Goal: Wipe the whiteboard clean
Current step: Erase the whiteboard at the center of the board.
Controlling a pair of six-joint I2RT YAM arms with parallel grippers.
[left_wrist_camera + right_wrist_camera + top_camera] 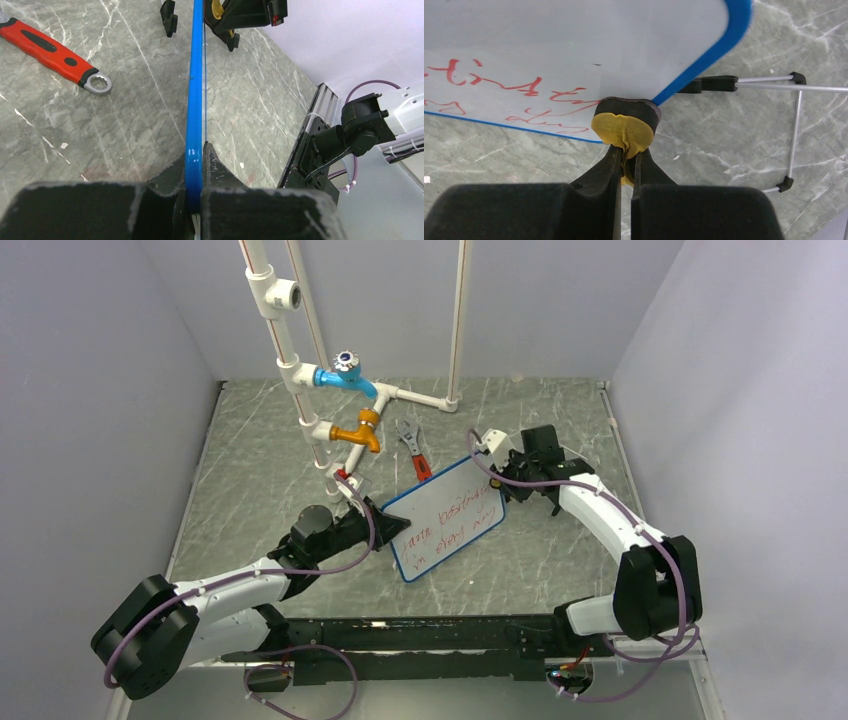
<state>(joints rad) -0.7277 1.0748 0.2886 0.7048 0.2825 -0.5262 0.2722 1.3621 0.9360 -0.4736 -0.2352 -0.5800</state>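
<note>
Left gripper (385, 530): clenched on the whiteboard (450, 520). The left wrist view shows both fingers pinching the thin blue frame edge-on, one on each side. The grip is at the board's left corner, the one nearest the left arm.

Right gripper (497, 455): clamped on a small eraser (624, 127) with a yellow soft face and a black backing. The yellow part bulges out between the fingertips. The eraser touches the board's rim beside a rounded corner, just beside the last red strokes. From above, that is the board's far right corner.

Whiteboard: over the middle of the table (260, 470), slightly toward the near edge and turned diagonally to the table's edges. Its long axis runs from near left to far right. Several lines of red handwriting cover the lower half of the white face; the upper half is plain. A thin wire stand (796, 130) with black feet shows past the corner in the right wrist view. The board is held clear of the table.

Other items: a wrench (415, 452) with a red handle lies flat just behind the board, toward the far edge. A white pipe rig (300, 370) stands at far left, carrying a blue tap (345, 375) and an orange tap (358, 432).
</note>
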